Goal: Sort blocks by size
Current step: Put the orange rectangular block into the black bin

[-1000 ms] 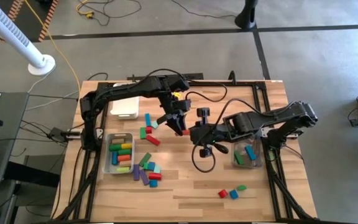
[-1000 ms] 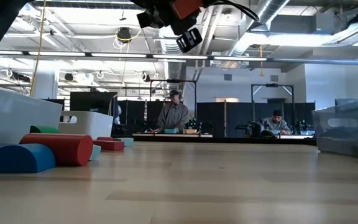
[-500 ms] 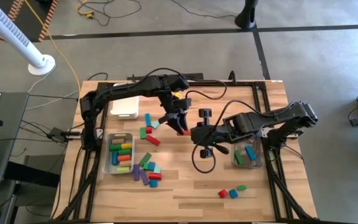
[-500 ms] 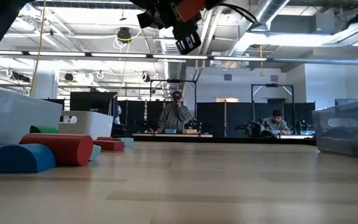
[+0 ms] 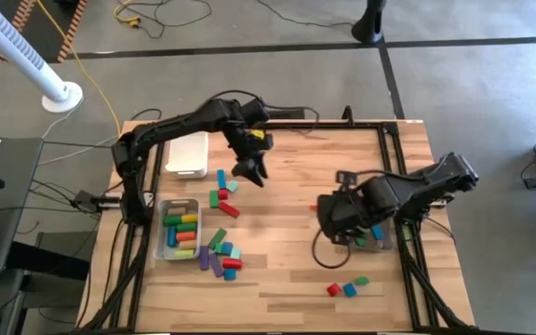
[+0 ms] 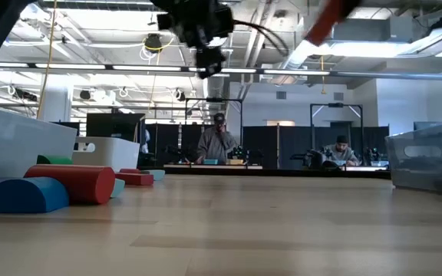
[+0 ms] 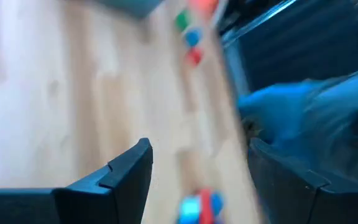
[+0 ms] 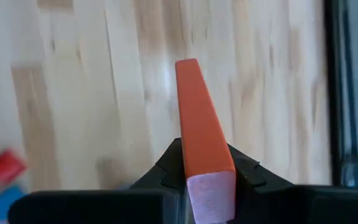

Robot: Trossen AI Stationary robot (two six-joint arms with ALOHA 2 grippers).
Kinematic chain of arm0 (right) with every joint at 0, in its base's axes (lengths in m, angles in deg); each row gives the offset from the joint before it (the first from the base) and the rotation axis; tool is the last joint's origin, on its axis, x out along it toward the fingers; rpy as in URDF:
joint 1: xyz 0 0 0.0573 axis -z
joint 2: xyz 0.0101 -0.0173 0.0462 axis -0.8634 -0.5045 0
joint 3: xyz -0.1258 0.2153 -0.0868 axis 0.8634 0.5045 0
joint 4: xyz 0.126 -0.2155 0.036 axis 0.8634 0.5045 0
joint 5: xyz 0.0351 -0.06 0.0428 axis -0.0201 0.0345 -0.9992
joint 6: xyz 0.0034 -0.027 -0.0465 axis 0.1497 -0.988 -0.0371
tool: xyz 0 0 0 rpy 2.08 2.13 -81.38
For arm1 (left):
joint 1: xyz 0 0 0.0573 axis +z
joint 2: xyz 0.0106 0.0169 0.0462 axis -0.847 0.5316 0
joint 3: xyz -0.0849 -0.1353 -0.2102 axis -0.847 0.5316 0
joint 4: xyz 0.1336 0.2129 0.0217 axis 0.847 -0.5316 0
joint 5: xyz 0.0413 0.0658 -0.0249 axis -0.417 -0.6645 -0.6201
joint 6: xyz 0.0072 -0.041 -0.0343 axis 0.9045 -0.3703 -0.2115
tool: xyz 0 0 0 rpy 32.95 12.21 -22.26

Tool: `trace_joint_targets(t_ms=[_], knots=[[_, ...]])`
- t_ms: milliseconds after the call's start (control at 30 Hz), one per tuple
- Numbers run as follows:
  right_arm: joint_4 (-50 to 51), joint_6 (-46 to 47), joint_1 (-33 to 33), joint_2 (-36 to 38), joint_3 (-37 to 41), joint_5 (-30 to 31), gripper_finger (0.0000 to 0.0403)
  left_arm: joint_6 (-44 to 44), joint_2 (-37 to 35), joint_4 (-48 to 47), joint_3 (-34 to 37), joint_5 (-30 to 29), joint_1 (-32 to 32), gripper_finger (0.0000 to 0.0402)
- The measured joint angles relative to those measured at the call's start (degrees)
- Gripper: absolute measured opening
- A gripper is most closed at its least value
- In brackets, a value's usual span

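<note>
Wooden worktop (image 5: 277,270) carries my scattered blocks; the orange-red bar (image 8: 199,134) sits clamped in my right tool (image 8: 205,180), held lengthwise, I judge for dropping into the clear bin (image 5: 372,238) just beside; my left tool (image 7: 194,177) hangs spread, empty, above the far blocks.

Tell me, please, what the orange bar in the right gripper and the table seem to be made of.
Orange bar: probably painted wood or solid plastic; flat faces, even matte colour, paler end face. It is clamped in the right gripper.
Table: wood, likely a butcher-block top; joined planks with visible grain and a light satin sheen.
</note>
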Motion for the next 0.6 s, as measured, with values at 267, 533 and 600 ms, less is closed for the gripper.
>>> trace_joint_targets(t_ms=[267,533,600], knots=[[2.8,20.1,-6.1,6.7,4.1,-5.4,0.0086,10.1,-7.1,-8.2,4.7,-24.2,-3.8,0.0251],[2.6,35.5,-9.4,12.3,12.1,-7.4,0.0086,11.0,-11.1,-8.0,16.8,-34.6,-8.0,0.0251],[2.5,37.4,-9.7,12.7,14.4,-8.8,0.0087,11.0,-11.7,-7.9,20.1,-35.8,-8.5,0.0251]])
